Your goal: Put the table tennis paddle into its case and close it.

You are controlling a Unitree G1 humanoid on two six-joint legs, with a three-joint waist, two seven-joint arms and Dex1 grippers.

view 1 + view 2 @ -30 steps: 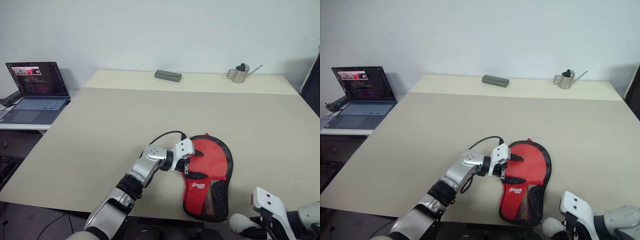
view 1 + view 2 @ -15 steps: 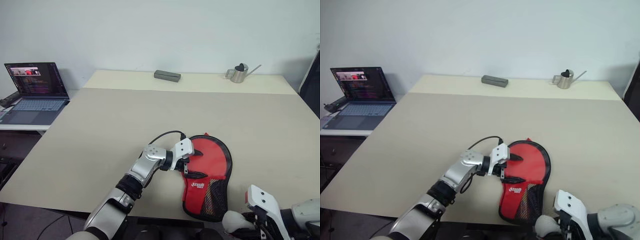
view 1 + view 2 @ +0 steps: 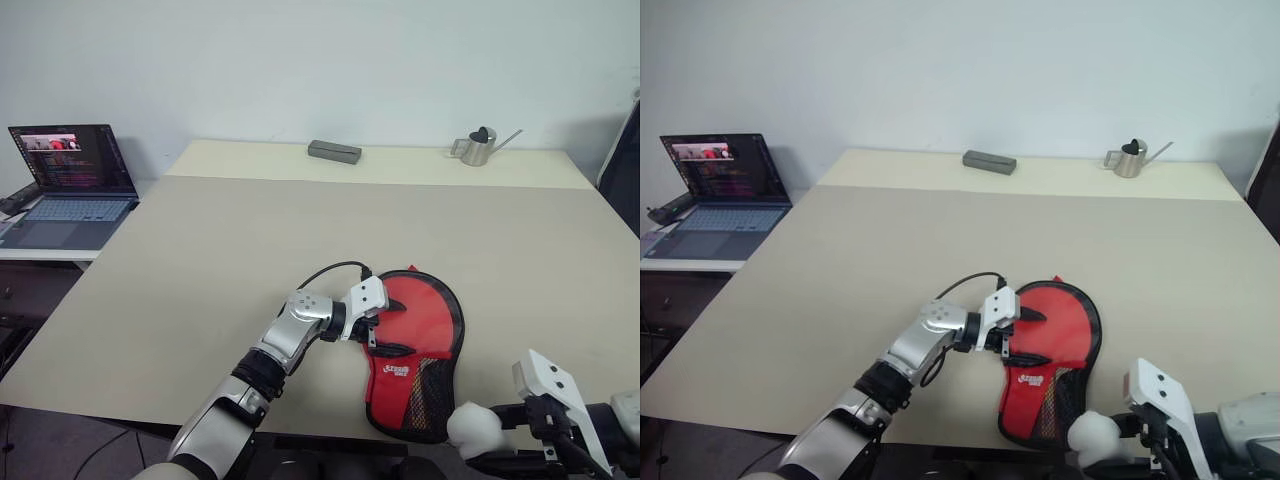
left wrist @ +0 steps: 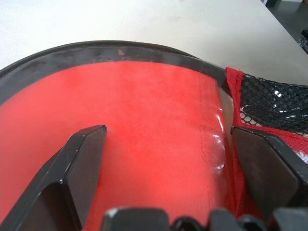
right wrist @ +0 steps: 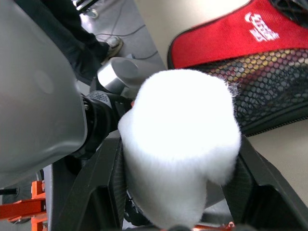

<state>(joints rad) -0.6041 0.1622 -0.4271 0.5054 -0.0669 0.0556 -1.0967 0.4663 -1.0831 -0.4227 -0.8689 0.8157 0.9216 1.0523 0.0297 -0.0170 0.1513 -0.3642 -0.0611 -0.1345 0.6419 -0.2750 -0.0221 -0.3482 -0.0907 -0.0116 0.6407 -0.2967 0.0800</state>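
The case (image 3: pixel 418 352) lies flat near the table's front edge, with a black rim, a red panel with a white logo and a black mesh pocket (image 4: pixel 274 103). Its round part is smooth red under a glossy clear film (image 4: pixel 211 144). I cannot tell whether that red is the table tennis paddle's face, and no handle shows. My left gripper (image 3: pixel 392 328) rests over the round part, open, one finger (image 4: pixel 86 154) on the red. My right gripper (image 3: pixel 482 432) hovers off the front edge beside the case's lower end, shut on a white fluffy ball (image 5: pixel 183 139).
A grey rectangular box (image 3: pixel 335 150) and a small metal watering can (image 3: pixel 480 146) stand along the far edge of the table (image 3: pixel 250 240). An open laptop (image 3: pixel 70 180) sits on a side desk at the left.
My right gripper has risen and swung, bringing the white ball up beside the case's lower end. The left gripper and the case have stayed put.
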